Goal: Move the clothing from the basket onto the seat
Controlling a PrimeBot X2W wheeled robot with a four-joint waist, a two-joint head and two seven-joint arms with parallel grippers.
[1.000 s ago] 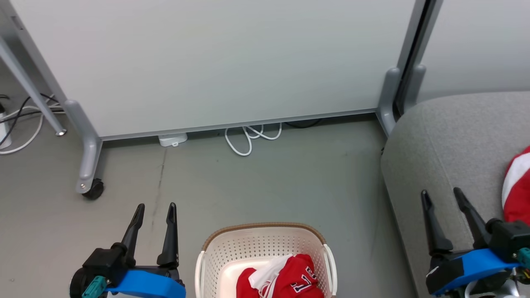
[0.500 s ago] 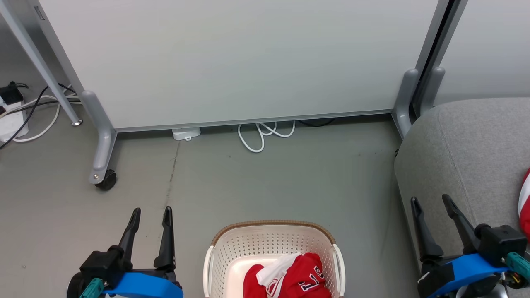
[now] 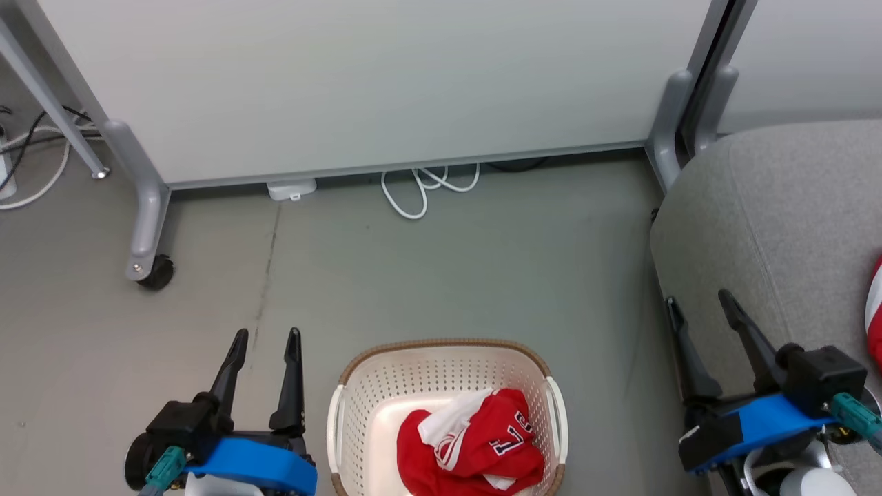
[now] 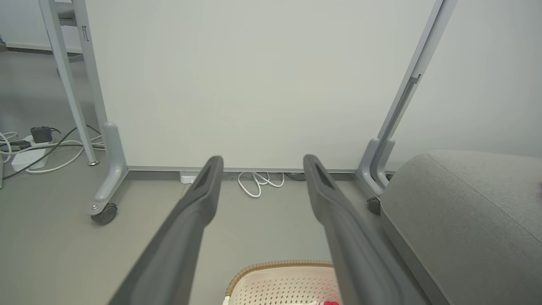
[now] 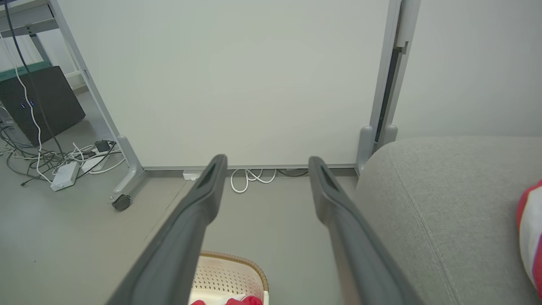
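The large grey fabric-upholstered seat point(image 3: 778, 207) with rounded edges is filling the right side of the head view. It is standing on the grey floor point(image 3: 448, 275) next to a tall pale partition panel point(image 3: 386, 83) on grey castor feet. A bright red soft garment with a white stripe point(image 3: 876, 310) is already lying on the seat at the far right edge, so the job appears to be about half done.

The small cream-white perforated plastic basket point(image 3: 427, 379) with the brown woven-look rim is sitting on the floor between the two arms, near the seat but not touching it. A bright red soft garment with black-and-white numerals point(image 3: 482, 441) is lying crumpled inside it, bunched toward the right wall.

The left hand point(image 3: 267, 333) is hovering just left of the basket, its two long dark fingers parted by a moderate gap and holding nothing. The right hand point(image 3: 696, 297) is hovering over the seat's left edge, equally parted and equally empty.

The step in hand seems to be reaching in for the remaining garment. Doing it well is calling for:
- Coming down from above with the fingers kept apart, staying clear of the rim and the white side handles.
- Closing on a thick fold near the top of the heap rather than on a single thin layer, which could slip out.
- Lifting straight up until the trailing cloth is clearing the rim, since the light basket could tip or drag if fabric is snagging on it.
- Letting go only once the garment is hanging over open cushion.
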